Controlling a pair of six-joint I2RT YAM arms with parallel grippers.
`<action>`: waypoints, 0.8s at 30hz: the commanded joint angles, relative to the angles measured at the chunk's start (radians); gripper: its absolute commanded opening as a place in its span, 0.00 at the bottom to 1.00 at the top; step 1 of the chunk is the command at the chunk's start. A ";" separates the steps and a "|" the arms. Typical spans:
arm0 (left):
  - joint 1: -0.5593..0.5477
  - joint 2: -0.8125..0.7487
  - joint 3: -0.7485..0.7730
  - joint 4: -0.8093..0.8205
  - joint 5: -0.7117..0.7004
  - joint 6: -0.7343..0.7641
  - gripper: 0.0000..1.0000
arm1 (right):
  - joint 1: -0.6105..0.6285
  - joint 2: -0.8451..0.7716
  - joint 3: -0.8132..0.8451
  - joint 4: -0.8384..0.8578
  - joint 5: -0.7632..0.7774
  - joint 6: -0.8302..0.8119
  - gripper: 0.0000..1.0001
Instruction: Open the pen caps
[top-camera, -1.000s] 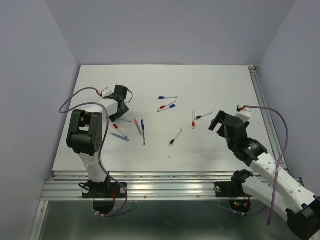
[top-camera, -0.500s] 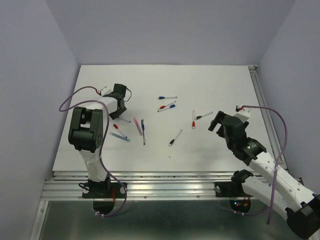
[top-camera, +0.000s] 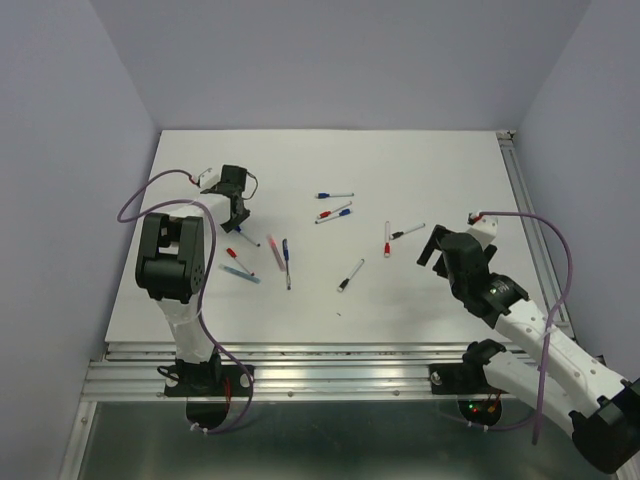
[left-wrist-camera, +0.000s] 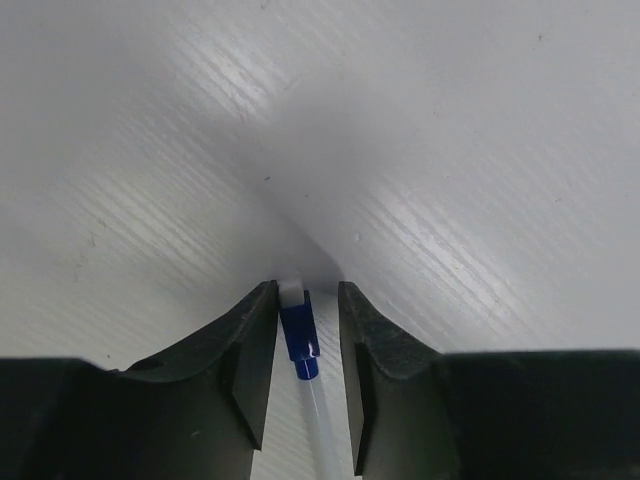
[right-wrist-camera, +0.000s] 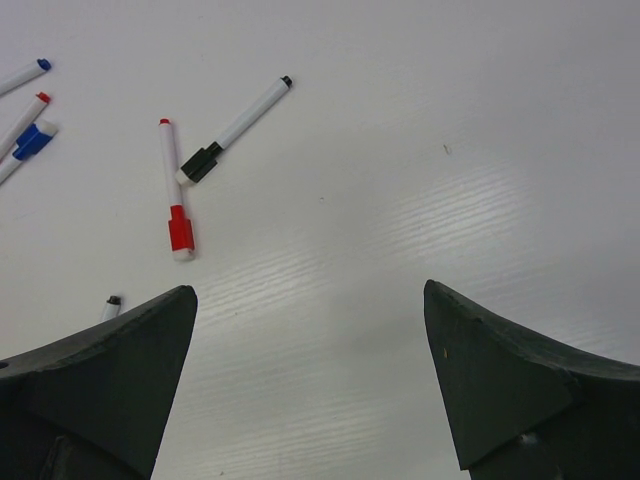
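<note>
My left fingers (left-wrist-camera: 255, 340) stand narrowly parted just above the table (left-wrist-camera: 450, 150). A blue cap (left-wrist-camera: 296, 330) sits right between their tips, hard against one finger and a thin gap from the other, so it is not pinched; its white barrel (left-wrist-camera: 322, 420) runs back toward my wrist. My right fingers (right-wrist-camera: 130, 360) are spread wide around nothing, and a red cap (right-wrist-camera: 180, 228) and a black cap (right-wrist-camera: 200, 163) lie ahead of them, beyond the finger on the left of that view.

A pen cap (left-wrist-camera: 297, 335) sits between the left hand's (left-wrist-camera: 307, 292) fingers (left-wrist-camera: 255, 345).
</note>
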 joint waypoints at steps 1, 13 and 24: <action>0.001 0.010 -0.060 0.010 0.088 -0.001 0.40 | 0.003 -0.001 0.037 -0.017 0.046 0.013 1.00; -0.003 -0.044 -0.142 0.021 0.125 0.013 0.38 | 0.003 0.010 0.039 -0.048 0.085 0.039 1.00; -0.005 -0.041 -0.091 0.004 0.158 0.051 0.00 | 0.003 -0.002 0.049 -0.040 0.047 0.022 1.00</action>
